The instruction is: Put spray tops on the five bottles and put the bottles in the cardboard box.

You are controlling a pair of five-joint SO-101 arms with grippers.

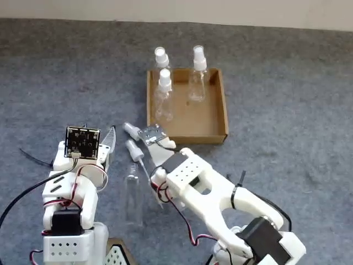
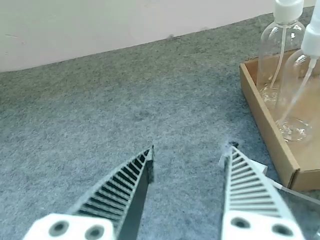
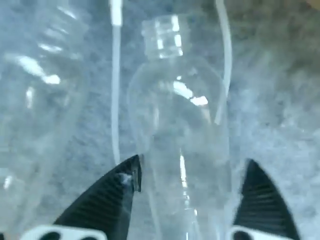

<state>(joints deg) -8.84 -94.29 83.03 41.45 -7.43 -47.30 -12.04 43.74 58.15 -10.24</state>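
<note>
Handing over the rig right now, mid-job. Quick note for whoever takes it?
Left gripper: open, empty, over the grey carpet beside the brown cardboard box.
Right gripper: open, straddling an uncapped clear plastic bottle lying on the carpet; a second uncapped bottle lies alongside.
Done: three clear bottles with white spray tops stand in the box, apparently.
To do: fit the two loose white spray tops lying near the box, then box both bottles.
</note>
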